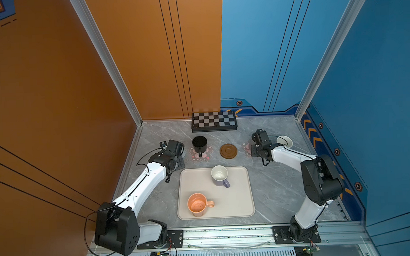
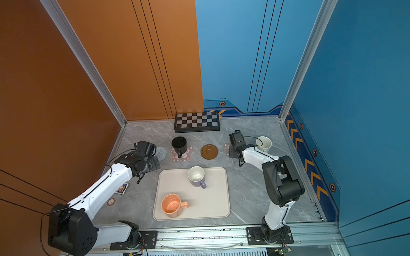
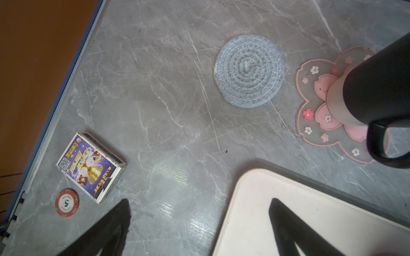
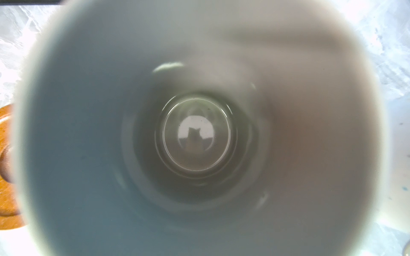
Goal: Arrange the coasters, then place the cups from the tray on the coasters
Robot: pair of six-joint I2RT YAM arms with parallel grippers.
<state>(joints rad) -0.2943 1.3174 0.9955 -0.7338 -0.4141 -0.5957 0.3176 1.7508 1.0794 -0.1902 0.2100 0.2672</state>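
On the cream tray [image 1: 237, 202] stand a lavender cup [image 1: 219, 176] and an orange cup [image 1: 197, 205]. A black cup [image 1: 200, 145] sits on a pink flower coaster [image 3: 319, 110]. Beside that lie a blue-grey coaster [image 3: 249, 71] and a brown coaster [image 1: 228, 151]. My left gripper [image 3: 199, 210] hangs open and empty above the tray's far left corner. My right gripper [image 1: 255, 149] is over a second pink coaster [image 1: 245, 148]. Its wrist view looks straight down into a grey cup [image 4: 199, 137], which hides the fingers. A white speckled cup [image 1: 284, 141] stands behind that arm.
A checkerboard [image 1: 214, 121] leans at the back wall. A card box [image 3: 91, 166] and a red poker chip [image 3: 67, 202] lie on the table near the left wall, under my left arm. Walls close in on the left, back and right.
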